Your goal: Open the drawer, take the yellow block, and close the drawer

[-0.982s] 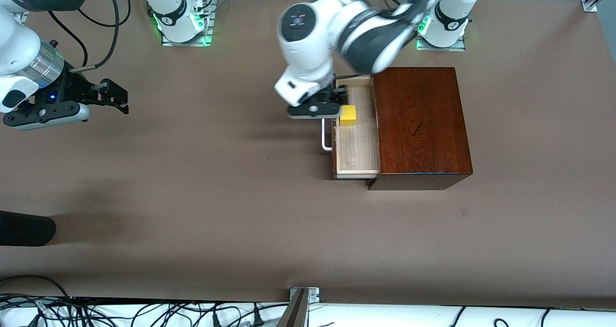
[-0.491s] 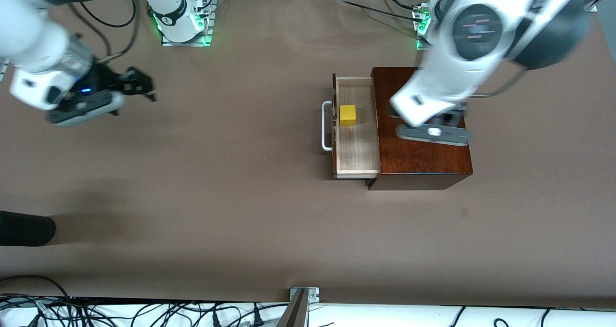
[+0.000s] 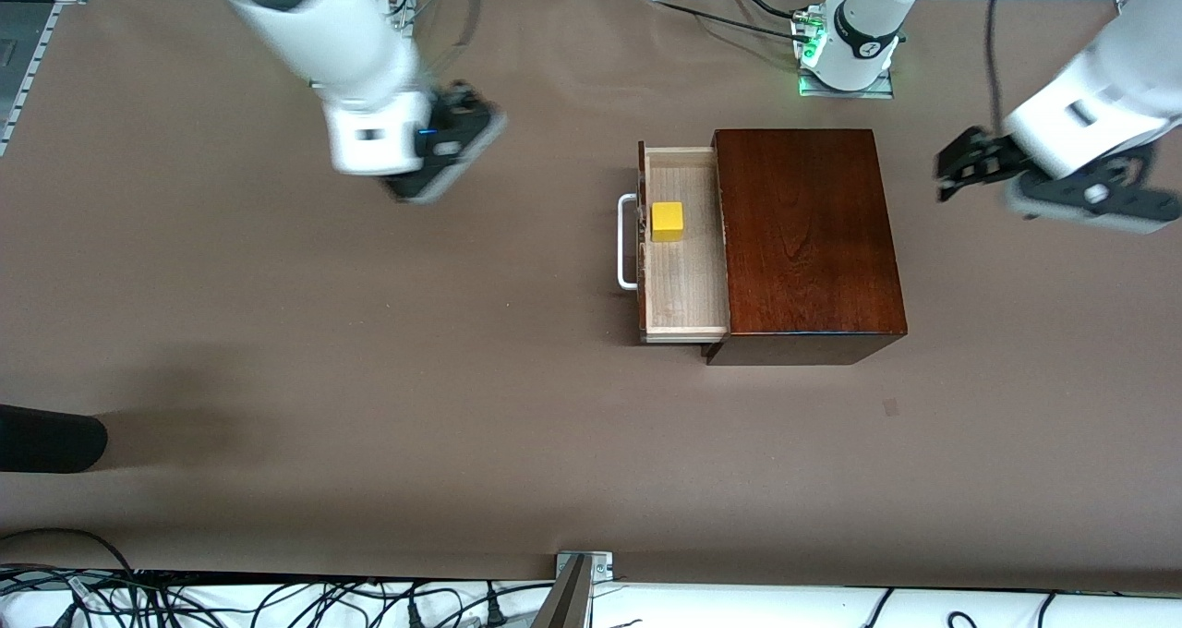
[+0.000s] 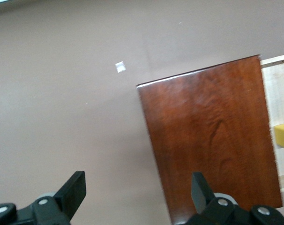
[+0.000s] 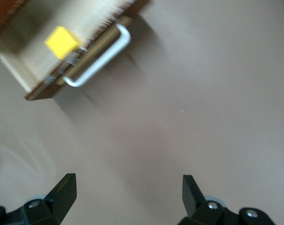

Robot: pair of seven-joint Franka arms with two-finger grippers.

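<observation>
1. Bench (image 3: 369, 406): brown surface carrying the box; a small pale mark (image 3: 890, 407) lies on it nearer the front camera than the box.
2. Box (image 3: 803, 240): glossy reddish-brown wood, resting on the bench toward the left arm's end.
3. Drawer (image 3: 683, 295): pulled partway out of the box toward the right arm's end; pale wood inside, dark front with a white bar handle (image 3: 625, 242).
4. Block (image 3: 667, 221): yellow cube resting on the drawer floor, in the half of the drawer farther from the front camera, close to the drawer front; nothing touches it. It also shows in the right wrist view (image 5: 62, 42) and at the edge of the left wrist view (image 4: 283, 136).
5. Left gripper (image 3: 951, 168): in the air over bare bench off the box's end nearest the left arm, well apart from the drawer; jaws spread wide and empty, as the left wrist view (image 4: 137, 187) shows.
6. Right gripper (image 3: 462, 125): in the air over bare bench toward the right arm's end, well apart from the handle; jaws spread wide and empty in the right wrist view (image 5: 128, 192).
</observation>
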